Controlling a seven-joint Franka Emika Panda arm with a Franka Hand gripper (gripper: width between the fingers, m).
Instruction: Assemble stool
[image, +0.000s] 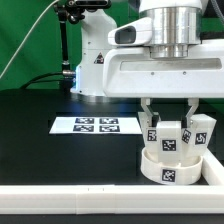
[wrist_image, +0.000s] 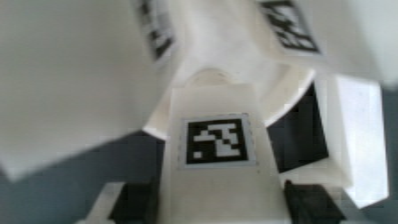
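The round white seat disc (image: 172, 168) lies on the black table at the exterior view's lower right, tags on its rim. Three white tagged legs stand on it. The middle leg (image: 169, 137) stands between my fingers, with one leg (image: 153, 130) to its left and one (image: 202, 132) to its right. My gripper (image: 168, 120) hangs straight above the seat and is shut on the middle leg. In the wrist view, the black pads (wrist_image: 139, 202) press both sides of that leg (wrist_image: 217, 120), whose tag faces the camera. The gripper (wrist_image: 217, 208) is at the frame's edge.
The marker board (image: 95, 125) lies flat on the table to the exterior view's left of the seat. A long white rail (image: 60, 192) runs along the front edge. The arm's white base (image: 95, 60) stands at the back.
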